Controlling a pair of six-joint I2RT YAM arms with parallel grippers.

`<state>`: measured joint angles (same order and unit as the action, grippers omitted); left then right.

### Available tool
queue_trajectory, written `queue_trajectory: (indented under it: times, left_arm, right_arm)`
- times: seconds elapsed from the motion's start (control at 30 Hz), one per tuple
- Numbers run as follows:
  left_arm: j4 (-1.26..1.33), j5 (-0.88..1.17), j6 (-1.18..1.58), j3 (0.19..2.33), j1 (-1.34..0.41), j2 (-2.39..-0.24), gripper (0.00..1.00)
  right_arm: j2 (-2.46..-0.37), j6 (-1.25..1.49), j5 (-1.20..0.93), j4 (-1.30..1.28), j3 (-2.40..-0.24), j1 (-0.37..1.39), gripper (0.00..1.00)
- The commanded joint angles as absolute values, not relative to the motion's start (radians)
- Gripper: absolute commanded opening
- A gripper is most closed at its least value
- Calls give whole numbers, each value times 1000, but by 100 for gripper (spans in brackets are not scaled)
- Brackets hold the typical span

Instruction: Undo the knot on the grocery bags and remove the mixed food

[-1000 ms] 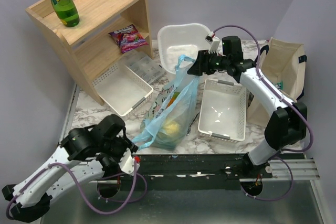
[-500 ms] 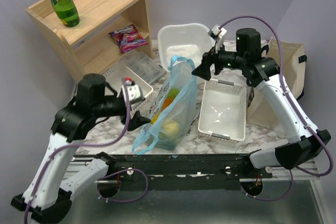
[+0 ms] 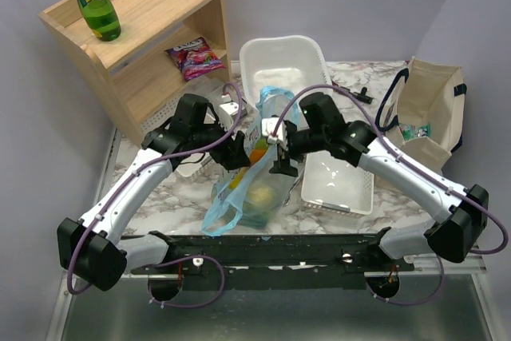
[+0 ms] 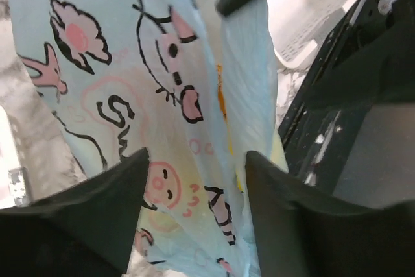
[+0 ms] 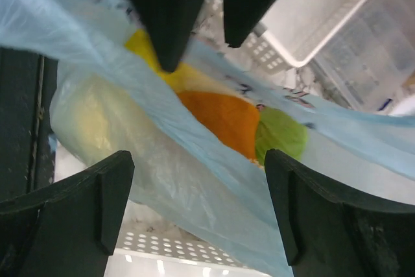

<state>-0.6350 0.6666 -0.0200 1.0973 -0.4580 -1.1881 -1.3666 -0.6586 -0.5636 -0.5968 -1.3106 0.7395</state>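
Note:
The light-blue grocery bag stands in the middle of the table with its mouth open. One loop handle lies at the front left and the other stands up at the back. No knot shows. Inside are an orange carrot, a small green cabbage, a yellow fruit and a pale leafy cabbage. My left gripper is open against the bag's left wall, and the printed plastic lies between its fingers. My right gripper is open over the bag's right rim.
A white basket sits right of the bag and a white tub behind it. A second basket and a clear box lie left. The wooden shelf holds a green bottle and purple packet. A canvas tote stands far right.
My right gripper has let go of the raised handle and moved to the bag's right side. My left arm has swung from the front left to the bag's left wall.

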Motion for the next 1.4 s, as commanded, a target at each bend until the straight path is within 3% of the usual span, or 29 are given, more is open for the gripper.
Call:
queue_trajectory:
  times: [0.0, 0.07, 0.17, 0.23, 0.27, 0.43, 0.6, 0.83, 0.87, 0.93, 0.97, 1.03, 1.13, 1.2, 1.27, 1.37]
  left_arm:
    - [-597, 629, 51, 1089, -441, -1191, 43]
    - [-601, 632, 58, 1096, -430, -1181, 25]
    - [-608, 621, 59, 1124, -399, -1168, 0]
    - [-608, 602, 59, 1150, -368, -1162, 0]
    - [-604, 589, 53, 1167, -354, -1161, 0]
    - [-591, 492, 31, 1245, -280, -1194, 0]
    - [-604, 444, -26, 1299, -248, -1257, 0]
    - [-642, 461, -126, 1344, -209, -1269, 0]
    - [-652, 478, -144, 1342, -209, -1257, 1]
    - [-729, 571, -220, 1361, -209, -1235, 38]
    - [-778, 645, -269, 1371, -209, -1216, 55]
    - [-821, 717, -324, 1350, -206, -1138, 70]
    - [-831, 802, -373, 1296, -204, -1000, 78]
    - [-820, 849, -367, 1293, -204, -950, 78]
    - [-829, 905, -383, 1308, -223, -940, 78]
    - [-842, 819, -416, 1308, -356, -972, 77]
  right_arm:
    - [-1368, -949, -520, -538, -1212, 772, 89]
    - [-1371, -1008, -525, -571, -1203, 776, 78]
    - [-1356, -1064, -526, -635, -1187, 776, 40]
    - [-1325, -1063, -527, -653, -1181, 778, 7]
    - [-1303, -1041, -529, -652, -1180, 778, 1]
    - [-1192, -955, -569, -783, -1171, 792, 1]
    - [-1084, -907, -583, -848, -1033, 799, 1]
    - [-1076, -864, -617, -899, -1053, 813, 1]
    - [-1088, -841, -623, -902, -1081, 813, 4]
    - [-1117, -739, -613, -860, -1155, 813, 43]
    - [-1133, -687, -598, -839, -1198, 813, 56]
    - [-1154, -542, -547, -771, -1293, 814, 72]
    - [-1187, -381, -438, -677, -1394, 812, 79]
    - [-1204, -287, -356, -604, -1433, 811, 82]
    - [-1232, -223, -261, -522, -1438, 809, 91]
    - [-1340, -150, -109, -479, -1472, 805, 97]
